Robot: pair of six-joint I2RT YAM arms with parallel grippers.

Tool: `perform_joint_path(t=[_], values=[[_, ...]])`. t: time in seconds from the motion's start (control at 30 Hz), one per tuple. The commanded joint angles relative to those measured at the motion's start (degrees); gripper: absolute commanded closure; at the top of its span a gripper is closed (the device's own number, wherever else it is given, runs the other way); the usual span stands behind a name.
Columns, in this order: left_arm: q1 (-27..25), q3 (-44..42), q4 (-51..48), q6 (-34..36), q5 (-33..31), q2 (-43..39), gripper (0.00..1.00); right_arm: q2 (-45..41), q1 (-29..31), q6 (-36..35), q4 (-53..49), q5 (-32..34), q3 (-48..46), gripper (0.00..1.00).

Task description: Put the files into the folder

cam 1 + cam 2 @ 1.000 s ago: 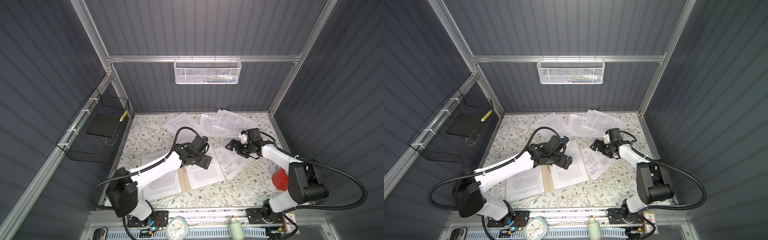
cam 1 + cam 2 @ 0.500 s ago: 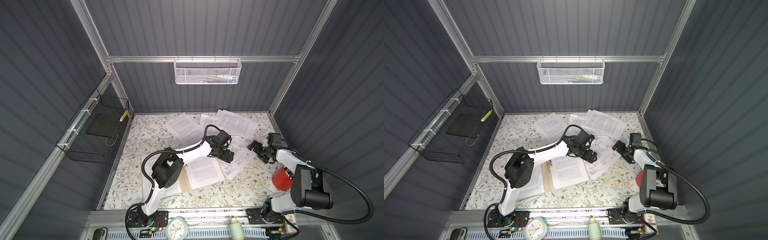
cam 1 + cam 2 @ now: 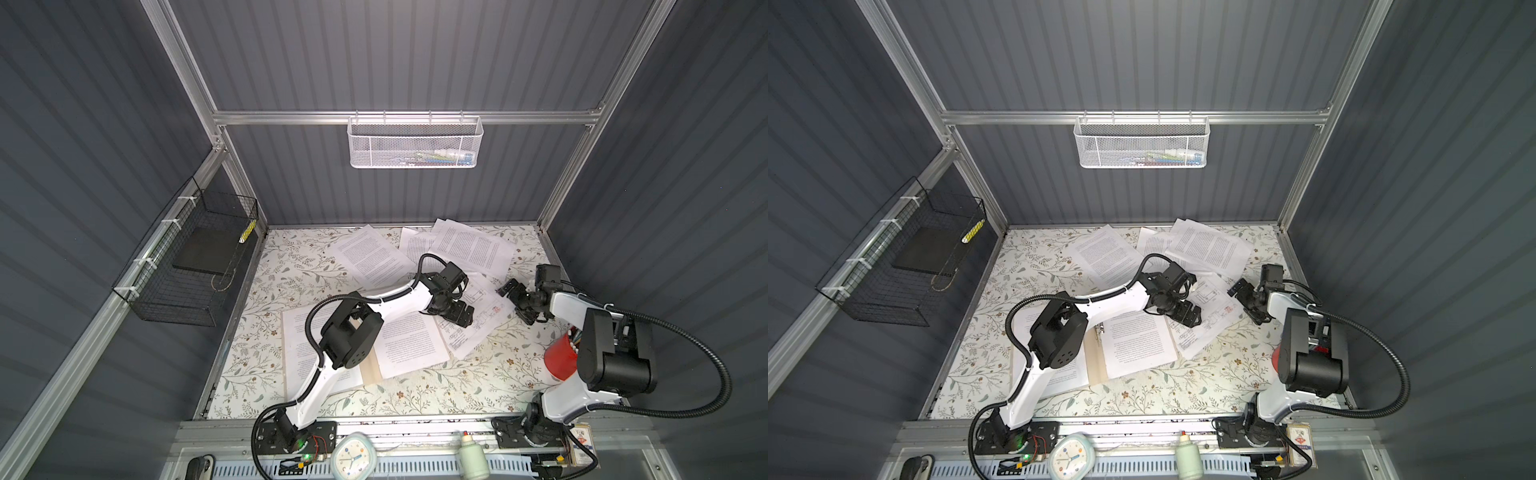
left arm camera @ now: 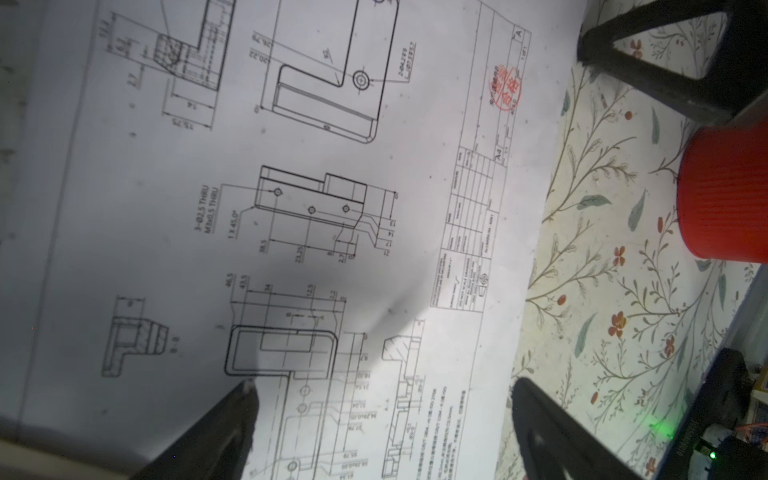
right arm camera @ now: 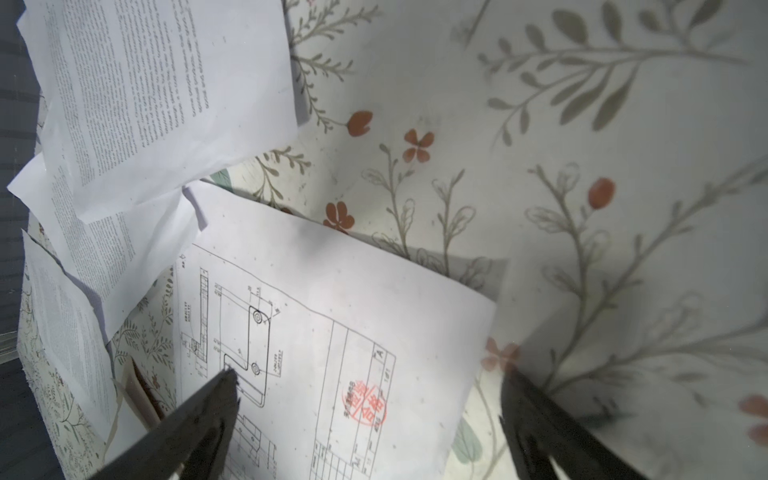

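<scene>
White-shelled left arm (image 3: 401,305) and right arm (image 3: 567,305), bulky black joints, black ribbed cables, dark wedge-shaped gripper fingers (image 4: 216,436)

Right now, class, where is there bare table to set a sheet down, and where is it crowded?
Free: the left strip of the table, beside the text sheets and folder; the front right, between the folder and the red cup. Crowded: the middle and back right, with overlapping sheets.

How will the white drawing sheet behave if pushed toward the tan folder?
Probably floppy: the white drawing sheet is thin and its edge lifts, casting a shadow. Likely buckles rather than slides. It seems to overlap the white text page, so that may shift.
</scene>
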Motion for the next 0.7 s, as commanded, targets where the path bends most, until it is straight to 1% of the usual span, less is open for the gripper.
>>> perform_joint_path(t=[0.0,0.03,0.07,0.23,0.37,0.57,0.67], values=[[-0.3,1.5,-1.4,-0.4,1.2,2.4,0.04,1.6,-0.4,1.3,1.5,-2.1,1.0,0.01],[-0.2,1.7,-1.7,-0.4,1.2,2.9,0.04,2.0,-0.5,1.4,1.5,-2.4,1.2,0.01],[-0.2,1.7,-1.9,-0.4,1.3,3.3,0.04,2.3,-0.5,1.8,1.7,-4.8,1.3,0.01],[-0.2,1.7,-2.6,-0.6,1.7,4.3,0.04,2.5,-0.5,2.8,2.9,-6.1,0.6,0.01],[-0.3,1.1,-2.9,-0.7,1.8,4.6,0.04,2.7,-0.5,3.0,4.0,-8.9,-0.2,0.01],[-0.2,0.3,-2.5,-1.0,2.0,4.6,0.04,0.8,-0.5,3.6,6.2,-12.8,-4.0,0.01],[-0.2,0.3,-2.4,-1.2,2.0,4.7,0.03,-0.2,-0.3,5.1,8.6,-15.6,-6.6,0.04]])
